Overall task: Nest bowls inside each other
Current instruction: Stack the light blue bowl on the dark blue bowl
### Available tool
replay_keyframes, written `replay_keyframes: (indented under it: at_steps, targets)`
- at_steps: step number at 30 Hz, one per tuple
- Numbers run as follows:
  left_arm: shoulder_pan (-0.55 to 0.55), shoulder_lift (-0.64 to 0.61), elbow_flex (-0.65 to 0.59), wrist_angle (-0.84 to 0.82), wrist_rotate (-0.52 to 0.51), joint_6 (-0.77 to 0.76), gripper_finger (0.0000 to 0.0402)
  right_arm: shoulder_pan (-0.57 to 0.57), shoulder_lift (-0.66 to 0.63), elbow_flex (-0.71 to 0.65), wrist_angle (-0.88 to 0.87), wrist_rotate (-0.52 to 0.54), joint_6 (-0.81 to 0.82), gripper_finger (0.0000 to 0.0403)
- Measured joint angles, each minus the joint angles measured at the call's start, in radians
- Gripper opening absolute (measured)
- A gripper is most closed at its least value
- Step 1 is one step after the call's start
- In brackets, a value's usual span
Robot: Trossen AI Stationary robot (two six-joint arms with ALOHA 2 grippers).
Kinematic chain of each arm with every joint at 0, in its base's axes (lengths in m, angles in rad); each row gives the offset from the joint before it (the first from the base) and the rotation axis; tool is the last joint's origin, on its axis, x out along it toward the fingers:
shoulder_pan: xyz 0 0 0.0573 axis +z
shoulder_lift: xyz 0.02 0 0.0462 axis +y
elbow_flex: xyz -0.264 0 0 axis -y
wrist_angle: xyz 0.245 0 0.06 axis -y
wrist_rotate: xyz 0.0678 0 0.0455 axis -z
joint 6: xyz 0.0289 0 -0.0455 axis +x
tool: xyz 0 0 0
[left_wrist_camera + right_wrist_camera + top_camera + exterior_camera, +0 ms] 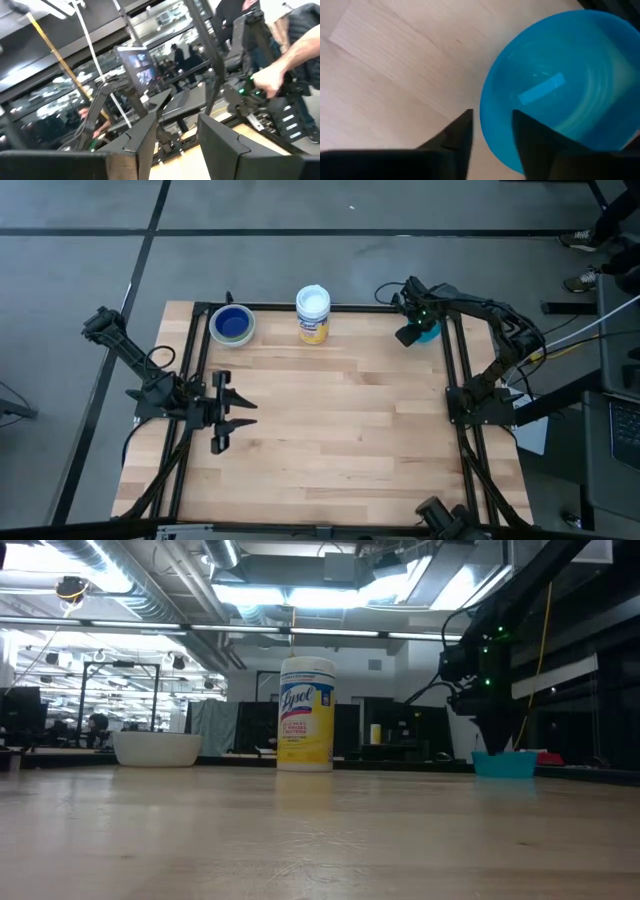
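Observation:
A teal bowl (560,85) sits upright on its base at the table's far right (430,332), also seen in the low view (504,764). My right gripper (492,117) points down over its rim and is open. One finger (457,132) is outside the rim and the other (535,140) is over the inside, with a sliver of table showing beside the outer one. At the far left, a dark blue bowl (232,322) sits nested in a pale one (157,748). My left gripper (238,411) waits open at the table's left side.
A white-lidded jar with a yellow label (313,313) stands upright at the far edge between the bowls. Black frame rails (455,380) run along the table's sides. A person's hand (270,80) shows beyond the table in the left wrist view. The wooden middle (340,420) lies bare.

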Motion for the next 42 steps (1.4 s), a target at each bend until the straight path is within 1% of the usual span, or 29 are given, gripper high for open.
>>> replay_keyframes:
  at_steps: [2,4,5,6,9,11,13,16,17,18,20,23,26,30,35,38,42]
  targets:
    - [-0.012,0.0,0.0,-0.007,-0.048,-0.007,0.0141,0.008,0.0,0.0,-0.009,-0.02,-0.001,0.0103]
    - [-0.028,0.0,0.0,-0.021,-0.095,-0.014,0.0141,0.021,0.0,-0.005,-0.015,-0.068,-0.005,0.0042]
    - [-0.036,0.0,0.0,-0.026,-0.108,-0.017,0.0141,0.033,0.0,-0.011,-0.013,-0.089,-0.012,0.0022]
    - [-0.045,0.0,0.0,-0.028,-0.114,-0.021,0.0141,0.046,0.0,-0.018,-0.013,-0.092,-0.013,0.0015]
    - [-0.073,0.007,0.0,-0.028,-0.125,-0.034,0.0141,0.097,-0.003,-0.041,-0.011,-0.104,-0.003,0.0008]
    - [-0.096,0.016,0.0,-0.028,-0.169,-0.037,0.0141,0.145,-0.003,-0.057,-0.014,-0.113,0.002,0.0005]
    - [-0.121,0.037,0.0,-0.031,-0.286,-0.038,0.0141,0.214,-0.003,-0.073,-0.023,-0.116,0.008,0.0004]
    - [-0.161,0.096,0.0,-0.042,-0.534,-0.038,0.0141,0.352,-0.012,-0.092,-0.027,-0.086,0.028,0.0003]
    - [-0.171,0.119,0.0,-0.041,-0.6,-0.037,0.0141,0.404,-0.017,-0.095,-0.029,-0.073,0.039,0.0003]
    - [-0.179,0.143,0.0,-0.038,-0.647,-0.037,0.0141,0.458,-0.024,-0.097,-0.031,-0.07,0.052,0.0002]
    - [-0.195,0.185,0.0,-0.019,-0.696,-0.037,0.0141,0.577,-0.054,-0.098,-0.029,-0.059,0.072,0.0001]
    - [-0.216,0.225,0.012,-0.01,-0.73,-0.042,0.0141,0.739,-0.107,-0.098,-0.031,0.015,0.128,0.0]
    - [-0.226,0.247,0.03,-0.008,-0.744,-0.049,0.0141,0.86,-0.163,-0.098,-0.048,0.041,0.199,0.0]
    - [-0.229,0.26,0.049,-0.007,-0.741,-0.052,0.0141,0.994,-0.205,-0.098,-0.056,0.026,0.265,0.0]
    - [-0.229,0.262,0.053,-0.004,-0.694,-0.074,0.0141,1.159,-0.198,-0.098,-0.041,0.014,0.26,0.0]
    - [-0.229,0.262,0.053,-0.004,-0.693,-0.096,0.0141,1.239,-0.194,-0.098,0.007,-0.005,0.259,0.0]
    - [-0.229,0.262,0.053,-0.005,-0.679,-0.114,0.0141,1.312,-0.194,-0.098,0.076,-0.058,0.261,0.0]
